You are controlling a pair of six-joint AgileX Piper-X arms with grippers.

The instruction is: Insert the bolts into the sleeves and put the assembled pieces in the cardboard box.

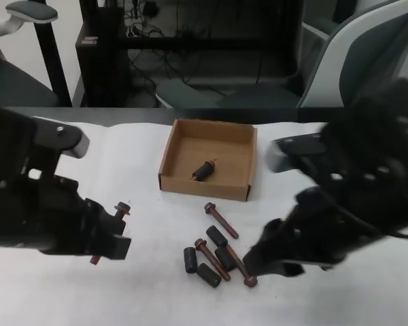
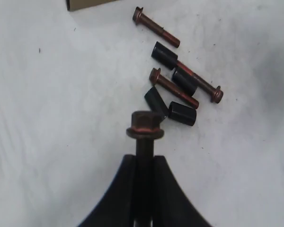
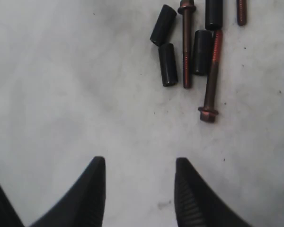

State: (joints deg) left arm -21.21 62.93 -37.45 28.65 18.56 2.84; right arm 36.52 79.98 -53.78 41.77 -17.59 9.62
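My left jaws were closed on the shank of a bolt (image 2: 145,127). Its hexagonal head stood clear beyond the tips, and it was held above the tabletop (image 1: 149,292) to the left of the pile. My right jaws stood wide apart and held nothing, well above the bare surface just right of that pile. The cardboard box (image 1: 168,155) sat farther off in the middle, with one assembled piece (image 1: 204,170) lying inside.

The step in hand, as I judged it, was to fetch a sleeve with the right side so the held bolt could go through it. Four sleeves (image 3: 168,64) and three loose bolts (image 3: 186,47) lay huddled together, several of them touching. The two sleeves on the near-left edge of the pile looked the best choice, since they had open tabletop on one side. The other two lay wedged between shanks, and closing on either would probably have caught a bolt as well.

I reckoned the grip should cross the sleeve's middle and leave both ends of the bore open. The sleeve should then be lifted clear before turning, so its neighbours were not dragged. For the joining, the bore needed lining up with the bolt's plain end, not its head, and the approach needed to be slow because a small tilt would jam it.
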